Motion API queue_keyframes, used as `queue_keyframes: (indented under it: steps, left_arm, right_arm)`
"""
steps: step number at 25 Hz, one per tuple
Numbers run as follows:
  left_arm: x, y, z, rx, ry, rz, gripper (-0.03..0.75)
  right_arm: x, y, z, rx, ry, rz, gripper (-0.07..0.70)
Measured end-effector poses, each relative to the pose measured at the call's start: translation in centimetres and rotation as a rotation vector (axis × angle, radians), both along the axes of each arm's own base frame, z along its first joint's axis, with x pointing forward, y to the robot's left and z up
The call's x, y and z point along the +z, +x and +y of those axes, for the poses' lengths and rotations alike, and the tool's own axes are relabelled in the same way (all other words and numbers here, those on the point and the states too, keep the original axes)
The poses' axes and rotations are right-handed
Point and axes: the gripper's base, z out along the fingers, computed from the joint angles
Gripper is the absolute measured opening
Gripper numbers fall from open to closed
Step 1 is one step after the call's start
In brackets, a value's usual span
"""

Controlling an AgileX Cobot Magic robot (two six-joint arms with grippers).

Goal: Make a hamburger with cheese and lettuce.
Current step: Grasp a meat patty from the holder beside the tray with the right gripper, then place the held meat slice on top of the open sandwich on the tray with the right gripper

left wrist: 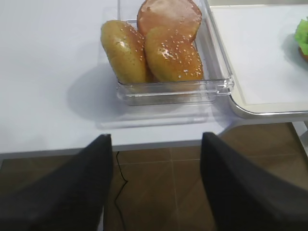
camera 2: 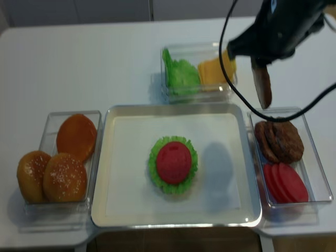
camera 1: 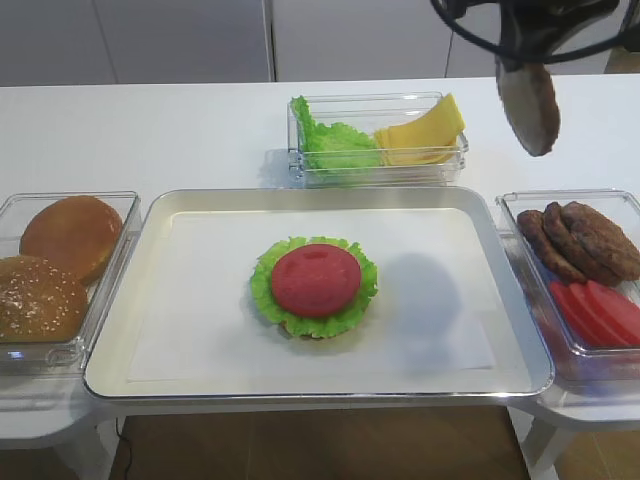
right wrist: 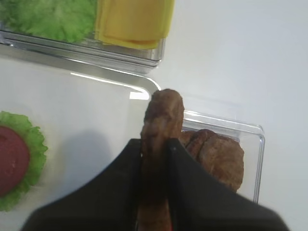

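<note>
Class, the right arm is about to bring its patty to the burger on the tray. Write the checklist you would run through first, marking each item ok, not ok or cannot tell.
1. Right end effector shut on the patty: ok.
2. Patty lifted clear of its bin: ok.
3. Hamburger topped by its tomato slice, uncovered: ok.
4. Patty level for placing: not ok, it hangs on edge.
5. Left end effector open, away from the tray: ok.
6. Cheese already on the stack: not ok.

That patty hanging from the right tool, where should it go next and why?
Probably carry the patty left and down over the hamburger on the tray. The right tool is shut on it, high above the patty bin, and the stack's top layer is a tomato slice, with no patty visible.
</note>
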Motion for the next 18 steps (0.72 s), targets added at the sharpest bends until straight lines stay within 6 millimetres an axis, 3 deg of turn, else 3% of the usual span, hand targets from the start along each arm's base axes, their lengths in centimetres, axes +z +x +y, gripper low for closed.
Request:
queue_keyframes:
  steps: [9, 18]
  left_arm:
    - [0.0, 0.0, 0.0, 0.0, 0.0, 0.0, 0.433]
    - [0.0, 0.0, 0.0, 0.0, 0.0, 0.0, 0.433]
  right_arm:
    - [0.1, -3.0, 5.7, 0.149, -0.008, -0.027, 0.134]
    - [-4.5, -3.9, 11.9, 0.244, -0.124, 0.019, 0.134]
